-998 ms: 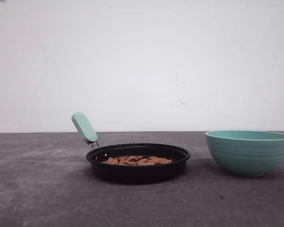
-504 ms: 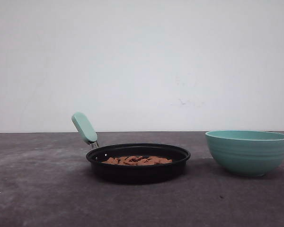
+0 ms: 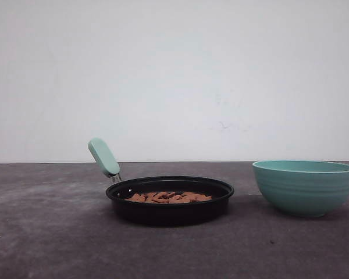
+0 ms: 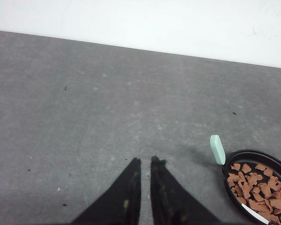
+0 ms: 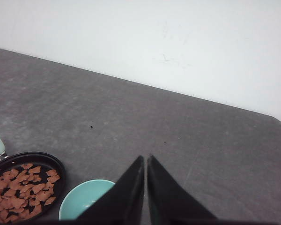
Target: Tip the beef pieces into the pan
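The pan (image 3: 170,200) stands on the grey counter (image 3: 46,232), its mint handle (image 3: 103,157) rising toward the left, and the beef pieces (image 3: 168,197) lie inside it in a flat layer. A teal bowl (image 3: 305,187) stands close by on its right. The left gripper (image 4: 145,161) and the right gripper (image 5: 145,158) both have their fingers together, holding nothing, above the counter.

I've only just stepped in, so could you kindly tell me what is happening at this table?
Nothing is being handled at this moment. The beef pieces lie as a loose layer inside the pan, which sits on the table. The teal bowl stands to its right and looks empty from the right wrist view. The left hand and right hand are both shut on nothing, hanging above bare tabletop.
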Action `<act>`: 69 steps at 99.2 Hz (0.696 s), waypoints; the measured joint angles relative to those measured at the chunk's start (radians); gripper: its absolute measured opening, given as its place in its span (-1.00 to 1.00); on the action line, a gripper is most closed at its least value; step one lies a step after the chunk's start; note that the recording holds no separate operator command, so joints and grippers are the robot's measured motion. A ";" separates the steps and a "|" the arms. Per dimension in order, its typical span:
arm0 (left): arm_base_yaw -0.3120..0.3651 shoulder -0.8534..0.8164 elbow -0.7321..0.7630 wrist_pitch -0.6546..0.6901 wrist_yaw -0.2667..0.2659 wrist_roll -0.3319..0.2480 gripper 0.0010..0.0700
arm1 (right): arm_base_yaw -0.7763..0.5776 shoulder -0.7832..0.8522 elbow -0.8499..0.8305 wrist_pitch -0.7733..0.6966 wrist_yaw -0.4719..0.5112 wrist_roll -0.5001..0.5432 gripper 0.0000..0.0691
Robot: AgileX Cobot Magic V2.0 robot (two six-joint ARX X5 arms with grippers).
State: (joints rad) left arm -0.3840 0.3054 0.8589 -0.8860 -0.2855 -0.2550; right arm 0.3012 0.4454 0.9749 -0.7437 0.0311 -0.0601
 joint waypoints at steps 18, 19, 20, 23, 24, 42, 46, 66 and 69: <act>0.000 0.000 0.000 0.000 0.000 0.000 -0.99 | 0.000 0.000 0.000 0.000 0.000 0.000 -0.98; 0.000 0.000 0.000 0.000 0.000 0.000 -0.99 | 0.000 0.000 0.000 0.000 0.000 0.000 -0.98; 0.000 0.000 0.000 0.000 0.000 0.000 -0.99 | 0.000 0.000 0.000 0.000 0.000 0.000 -0.98; 0.000 0.000 0.000 0.000 0.000 0.000 -0.99 | 0.000 -0.001 0.000 0.000 0.000 0.000 -0.98; 0.000 0.000 0.000 0.000 0.000 0.000 -0.99 | 0.000 -0.002 0.000 0.000 0.000 0.000 -0.98; 0.000 0.000 0.000 0.000 0.000 0.000 -0.99 | 0.000 -0.059 -0.002 0.001 0.034 0.000 -0.98; 0.000 0.000 0.000 0.000 0.000 0.000 -0.99 | -0.001 -0.080 -0.013 0.014 0.061 0.000 -0.98; 0.000 0.000 0.000 0.000 0.000 0.000 -0.99 | -0.047 -0.184 -0.314 0.330 0.122 0.046 -0.98; 0.000 0.000 0.000 0.000 0.000 0.000 -0.99 | -0.060 -0.204 -0.385 0.393 0.122 0.056 -0.98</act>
State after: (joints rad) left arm -0.3840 0.3054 0.8589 -0.8860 -0.2859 -0.2550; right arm 0.2417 0.2409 0.5903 -0.3504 0.1528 -0.0044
